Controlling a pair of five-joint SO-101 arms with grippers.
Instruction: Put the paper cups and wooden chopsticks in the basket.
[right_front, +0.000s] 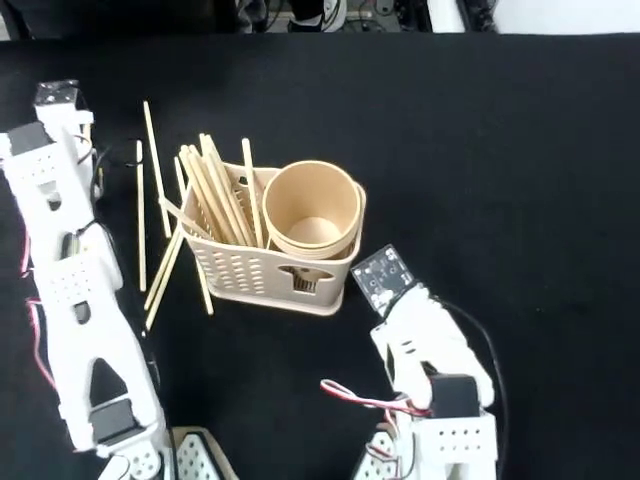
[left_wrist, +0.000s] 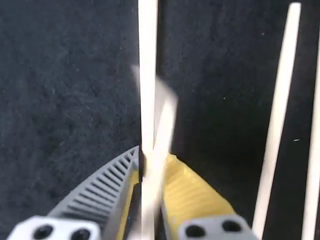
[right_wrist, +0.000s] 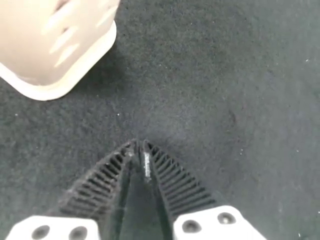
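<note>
Wooden chopsticks (right_front: 140, 215), thin and pale, are lying loose on the black cloth table (right_front: 500, 150) at nine o'clock from the cream plastic basket (right_front: 255, 275), not yet put in. The left gripper (left_wrist: 150, 165) is pinching one chopstick (left_wrist: 147, 75) between its grey and yellow jaws, likely to carry it over. More sticks and the round tan paper cups (right_front: 312, 205) are sitting inside the basket, cups at its three o'clock end. The right gripper (right_wrist: 139, 147) is hanging at five o'clock, pressed together on nothing, out of the way.
</note>
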